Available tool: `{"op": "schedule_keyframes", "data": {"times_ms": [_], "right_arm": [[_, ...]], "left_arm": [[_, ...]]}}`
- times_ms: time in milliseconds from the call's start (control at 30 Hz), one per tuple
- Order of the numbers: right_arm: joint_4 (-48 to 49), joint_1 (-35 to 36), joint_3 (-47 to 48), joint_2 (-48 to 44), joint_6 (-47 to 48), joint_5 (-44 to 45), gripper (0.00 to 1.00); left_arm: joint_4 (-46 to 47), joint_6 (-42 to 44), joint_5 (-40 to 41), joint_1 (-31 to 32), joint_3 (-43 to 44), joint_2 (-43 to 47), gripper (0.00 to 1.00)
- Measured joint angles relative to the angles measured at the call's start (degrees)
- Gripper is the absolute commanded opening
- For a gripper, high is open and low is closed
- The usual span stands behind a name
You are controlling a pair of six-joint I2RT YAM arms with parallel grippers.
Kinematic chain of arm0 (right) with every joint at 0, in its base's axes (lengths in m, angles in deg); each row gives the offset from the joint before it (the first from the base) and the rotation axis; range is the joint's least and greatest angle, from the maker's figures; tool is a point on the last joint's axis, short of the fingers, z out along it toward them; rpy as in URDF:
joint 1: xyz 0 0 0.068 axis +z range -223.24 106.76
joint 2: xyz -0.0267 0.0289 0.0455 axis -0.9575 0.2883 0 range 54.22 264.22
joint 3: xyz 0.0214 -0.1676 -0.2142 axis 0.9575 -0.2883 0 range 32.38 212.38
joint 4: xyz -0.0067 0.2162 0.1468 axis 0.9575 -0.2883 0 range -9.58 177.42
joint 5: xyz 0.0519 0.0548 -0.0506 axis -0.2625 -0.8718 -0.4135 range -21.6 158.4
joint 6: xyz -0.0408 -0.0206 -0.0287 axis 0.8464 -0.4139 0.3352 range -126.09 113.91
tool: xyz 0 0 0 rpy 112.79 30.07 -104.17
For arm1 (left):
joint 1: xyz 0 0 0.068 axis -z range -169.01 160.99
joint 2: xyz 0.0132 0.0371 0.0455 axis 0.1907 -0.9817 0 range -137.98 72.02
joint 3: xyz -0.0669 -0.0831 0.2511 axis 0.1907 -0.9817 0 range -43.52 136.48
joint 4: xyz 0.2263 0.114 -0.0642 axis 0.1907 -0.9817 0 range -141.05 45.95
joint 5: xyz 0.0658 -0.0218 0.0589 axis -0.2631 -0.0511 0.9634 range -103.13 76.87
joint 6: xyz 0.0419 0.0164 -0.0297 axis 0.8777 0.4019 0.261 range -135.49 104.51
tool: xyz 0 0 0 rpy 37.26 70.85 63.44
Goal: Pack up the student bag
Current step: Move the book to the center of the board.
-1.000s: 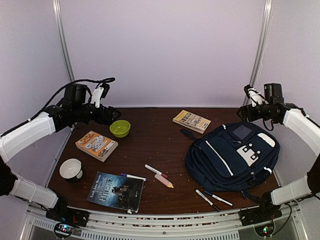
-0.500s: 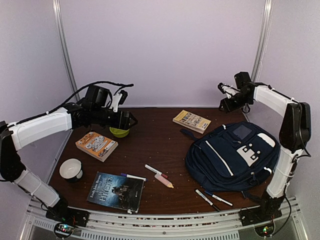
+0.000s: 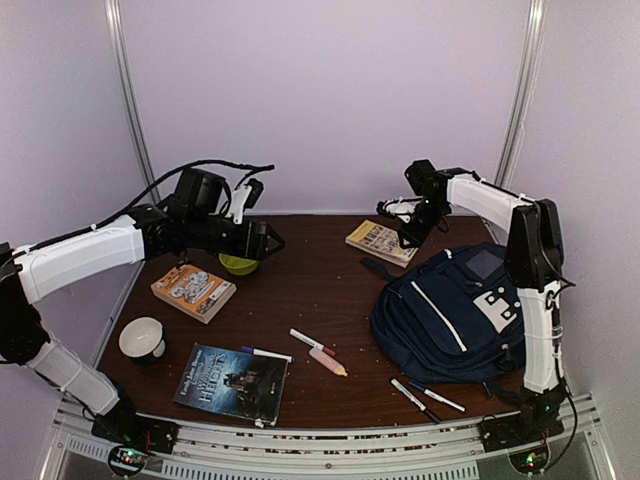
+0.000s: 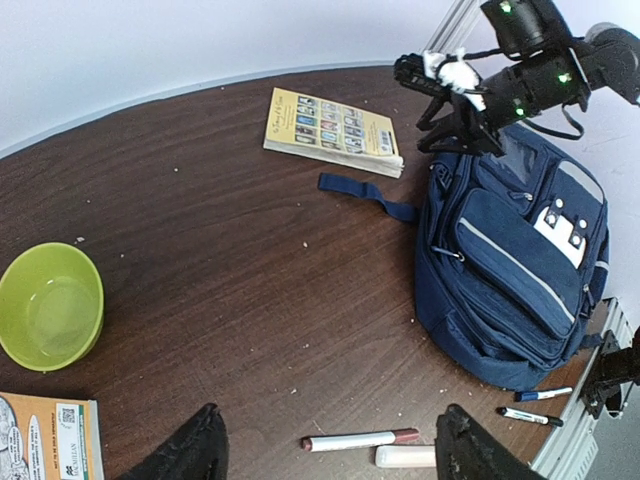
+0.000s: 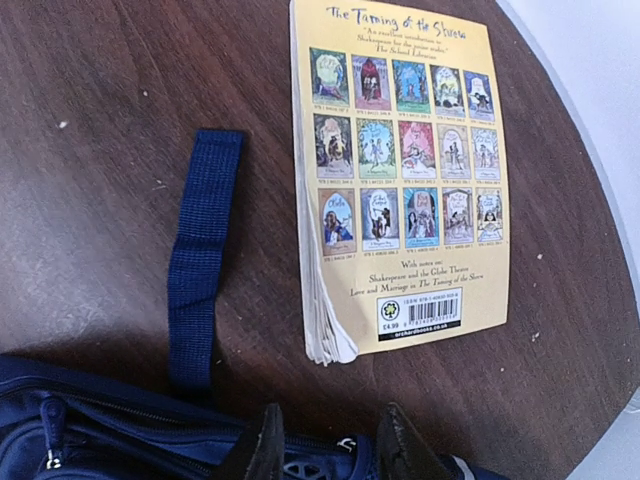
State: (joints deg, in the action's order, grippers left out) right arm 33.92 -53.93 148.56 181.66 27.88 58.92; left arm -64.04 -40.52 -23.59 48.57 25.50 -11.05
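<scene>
Right gripper (image 5: 330, 412), fingers narrowly apart and empty, hangs just above the zip of the large navy-blue fabric backpack (image 5: 100, 430); closing looks the step, next pinching its pull.

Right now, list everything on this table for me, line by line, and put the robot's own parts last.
student bag: one, navy with white patches, right side of the table
yellow book: one, far centre, just beyond the bag
orange book: one, left side
dark book: one, near left
bowl: one, green, empty, far left
cup: one, white, near left
markers: four, white-bodied; two mid-table, two by the bag's near side
pink pen: one, yellow tip, mid-table
table: one, dark brown wood
left pincer: one, open, raised near the bowl
right pincer: one, jaws slightly apart, over the bag's top edge beside the yellow book
</scene>
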Motion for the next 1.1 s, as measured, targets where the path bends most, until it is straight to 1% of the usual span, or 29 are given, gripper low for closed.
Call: {"op": "schedule_keyframes", "data": {"times_ms": [167,300,500,933,1100], "right_arm": [[-3.0,0.6,4.9,5.5,2.9,3.5,0.32],[-3.8,0.7,7.1,7.5,4.2,5.0,0.32],[-3.9,0.7,7.8,8.3,6.6,6.5,0.31],[-4.7,1.8,9.7,12.1,11.2,7.1,0.25],[-5.1,2.3,12.0,14.1,13.3,8.8,0.23]], "left_arm": [[-0.1,0.0,0.0,0.7,-0.5,0.5,0.73],[-0.3,0.0,0.1,0.9,-1.0,0.6,0.73],[-0.5,-0.2,0.2,1.3,-1.0,0.6,0.73],[-0.9,-0.7,0.6,1.5,-1.1,0.6,0.72],[-1.1,-0.6,0.9,1.5,-1.1,0.6,0.72]]}}
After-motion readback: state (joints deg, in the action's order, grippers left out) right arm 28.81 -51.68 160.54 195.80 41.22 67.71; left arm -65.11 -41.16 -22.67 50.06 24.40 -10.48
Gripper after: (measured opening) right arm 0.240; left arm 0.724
